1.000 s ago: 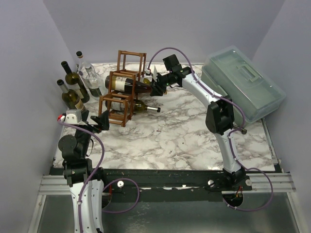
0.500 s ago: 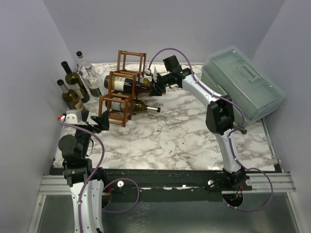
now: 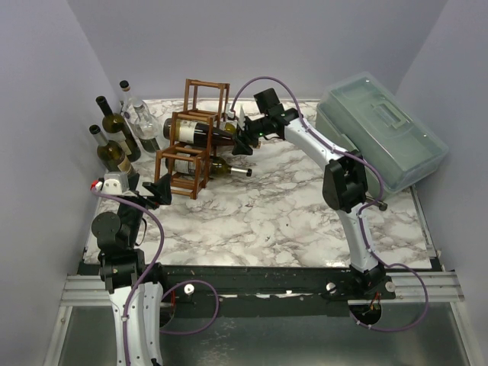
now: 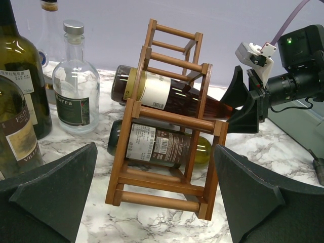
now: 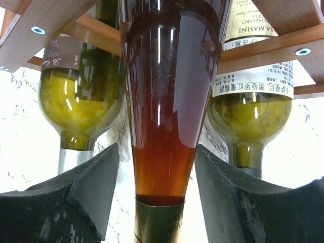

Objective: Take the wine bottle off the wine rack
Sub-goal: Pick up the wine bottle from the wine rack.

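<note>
Marble table (image 3: 290, 221) bears the wine rack (image 3: 185, 152); right gripper (image 3: 242, 142), spread, flanks the wine bottle (image 3: 200, 134) neck for extraction; left gripper (image 3: 159, 188) gapes idle.

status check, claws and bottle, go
Left claw open, short of the rack. Right claw open around the brown bottle neck. Bottle lying in rack, no block seen.

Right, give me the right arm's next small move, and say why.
Probably close the right gripper on the neck of the dark amber glass wine bottle. Its black fingers flank the neck with a gap on each side, and the bottle lies in the reddish-brown wooden rack, so nothing can be pulled yet.
</note>
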{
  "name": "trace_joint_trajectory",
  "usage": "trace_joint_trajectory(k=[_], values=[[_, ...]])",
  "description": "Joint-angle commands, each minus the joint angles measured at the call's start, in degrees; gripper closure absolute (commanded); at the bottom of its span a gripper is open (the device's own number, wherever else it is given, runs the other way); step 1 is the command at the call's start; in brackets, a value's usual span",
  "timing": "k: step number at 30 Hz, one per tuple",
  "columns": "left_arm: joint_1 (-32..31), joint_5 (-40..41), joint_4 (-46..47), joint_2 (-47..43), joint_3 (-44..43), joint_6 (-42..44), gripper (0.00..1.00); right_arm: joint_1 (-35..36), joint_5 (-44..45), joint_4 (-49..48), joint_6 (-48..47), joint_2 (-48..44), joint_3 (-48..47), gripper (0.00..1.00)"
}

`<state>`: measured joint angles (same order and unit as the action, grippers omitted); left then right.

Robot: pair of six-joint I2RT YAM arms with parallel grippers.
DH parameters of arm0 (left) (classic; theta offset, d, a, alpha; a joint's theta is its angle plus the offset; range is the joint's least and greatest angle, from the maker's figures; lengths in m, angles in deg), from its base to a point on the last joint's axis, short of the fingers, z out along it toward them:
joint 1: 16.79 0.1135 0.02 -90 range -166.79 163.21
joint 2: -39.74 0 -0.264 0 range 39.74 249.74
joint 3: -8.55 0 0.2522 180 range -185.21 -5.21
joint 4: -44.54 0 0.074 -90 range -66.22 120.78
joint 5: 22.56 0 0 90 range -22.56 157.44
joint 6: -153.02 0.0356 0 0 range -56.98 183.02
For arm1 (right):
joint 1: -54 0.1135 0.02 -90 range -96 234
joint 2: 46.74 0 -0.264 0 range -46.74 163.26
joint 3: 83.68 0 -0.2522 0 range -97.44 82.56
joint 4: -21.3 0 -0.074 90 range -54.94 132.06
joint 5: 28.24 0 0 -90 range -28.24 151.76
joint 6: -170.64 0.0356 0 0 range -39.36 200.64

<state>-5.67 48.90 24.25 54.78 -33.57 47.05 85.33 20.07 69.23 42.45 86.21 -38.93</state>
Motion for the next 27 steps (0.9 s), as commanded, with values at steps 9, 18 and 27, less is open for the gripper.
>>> trace_joint_trajectory(k=[9, 18, 27], values=[[0.03, 1.1, -0.69, -0.21, 0.71, 0.94, 0.01, 0.46, -1.13, 3.25, -1.3, -0.28, -0.96, 0.68], [0.09, 1.27, -0.77, -0.3, 0.75, 1.03, 0.01, 0.43, 0.85, 1.39, -0.22, -2.86, -0.03, 1.0], [0.06, 1.53, -0.86, -0.53, 0.76, 1.2, 0.01, 0.31, -1.45, -0.11, -0.59, -6.16, 0.38, 1.0]])
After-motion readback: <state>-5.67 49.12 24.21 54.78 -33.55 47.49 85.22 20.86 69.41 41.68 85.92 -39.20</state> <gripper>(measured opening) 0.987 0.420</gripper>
